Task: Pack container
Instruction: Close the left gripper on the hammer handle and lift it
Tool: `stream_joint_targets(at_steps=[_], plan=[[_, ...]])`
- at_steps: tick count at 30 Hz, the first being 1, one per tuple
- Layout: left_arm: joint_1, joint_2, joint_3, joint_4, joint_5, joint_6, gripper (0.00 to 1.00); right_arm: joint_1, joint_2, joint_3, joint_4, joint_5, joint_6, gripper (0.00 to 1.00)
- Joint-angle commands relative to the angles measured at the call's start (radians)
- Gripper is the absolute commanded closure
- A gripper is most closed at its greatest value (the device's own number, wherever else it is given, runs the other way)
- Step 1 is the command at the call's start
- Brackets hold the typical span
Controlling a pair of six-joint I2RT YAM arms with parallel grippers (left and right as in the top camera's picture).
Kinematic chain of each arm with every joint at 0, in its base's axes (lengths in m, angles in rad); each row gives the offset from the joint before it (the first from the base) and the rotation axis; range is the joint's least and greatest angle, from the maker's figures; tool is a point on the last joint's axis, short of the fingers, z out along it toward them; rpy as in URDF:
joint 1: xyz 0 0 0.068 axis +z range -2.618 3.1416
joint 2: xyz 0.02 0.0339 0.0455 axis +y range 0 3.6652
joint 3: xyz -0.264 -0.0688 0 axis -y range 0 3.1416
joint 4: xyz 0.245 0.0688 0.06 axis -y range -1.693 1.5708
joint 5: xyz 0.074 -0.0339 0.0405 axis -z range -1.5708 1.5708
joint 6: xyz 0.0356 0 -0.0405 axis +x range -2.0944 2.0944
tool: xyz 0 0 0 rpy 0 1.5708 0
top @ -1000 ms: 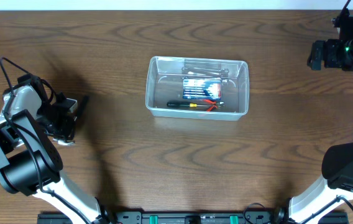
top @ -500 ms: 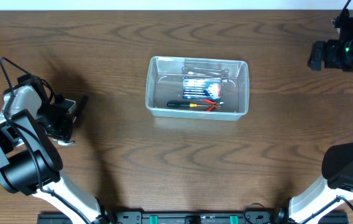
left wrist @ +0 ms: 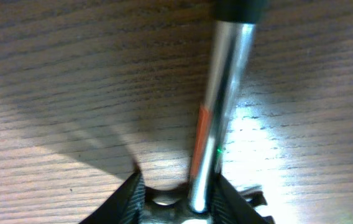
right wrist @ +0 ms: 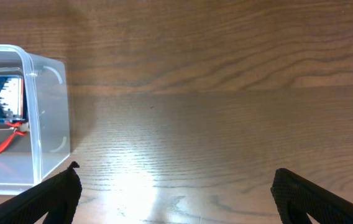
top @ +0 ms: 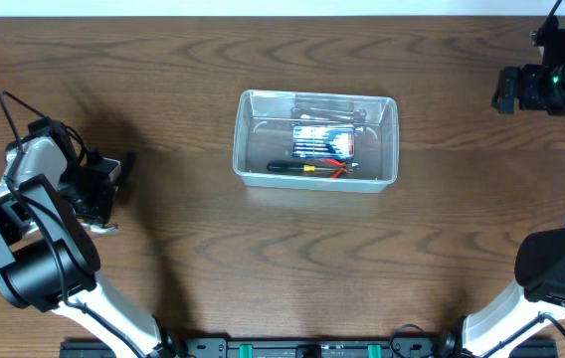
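The container point(top: 246, 139) is a clear shallow bin at the table's middle, with a blue pack point(top: 322, 144), a black and red hand tool point(top: 312, 168) and silvery tools point(top: 327, 107) inside. Its corner point(right wrist: 46, 112) also shows at the left of the right wrist view. At the far left, my left gripper point(top: 111, 184) is low on the table around a tool with a shiny metal shaft point(left wrist: 220, 106) and a black handle point(left wrist: 238, 7). The shaft lies against the right finger, and a gap remains on the left side point(left wrist: 176, 199). My right gripper point(top: 506, 89) hovers open at the far right point(right wrist: 176, 186), holding nothing.
Bare brown wooden table point(top: 282, 268) surrounds the bin. The arms' bases stand at the front left point(top: 34, 268) and front right point(top: 561, 268). A black cable point(top: 9, 109) loops off the left arm.
My left gripper's jaws have narrowed around the tool's shaft, and the black handle has shifted slightly left. The right arm and the bin have not moved.
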Motion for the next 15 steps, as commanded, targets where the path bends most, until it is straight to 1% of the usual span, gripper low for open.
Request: stream_joint_targets(at_steps=[1, 3, 9, 11, 15], plan=[[-0.010, 0.030, -0.008, -0.002, -0.001, 0.002, 0.72, -0.005, 0.005, -0.002, -0.005, 0.010, 0.018, 0.01], [-0.013, 0.030, -0.008, -0.002, -0.001, 0.002, 0.76, -0.005, 0.004, -0.002, -0.006, 0.010, 0.018, 0.01], [-0.023, 0.030, -0.008, -0.002, -0.001, 0.002, 0.81, -0.005, 0.004, -0.002, -0.008, 0.010, 0.018, 0.01], [-0.025, 0.030, -0.008, -0.002, -0.001, 0.002, 0.87, -0.005, 0.004, -0.002, -0.008, 0.010, 0.018, 0.01], [-0.031, 0.030, -0.008, -0.002, -0.001, 0.002, 0.89, -0.005, 0.004, -0.002, -0.010, 0.010, 0.018, 0.01]])
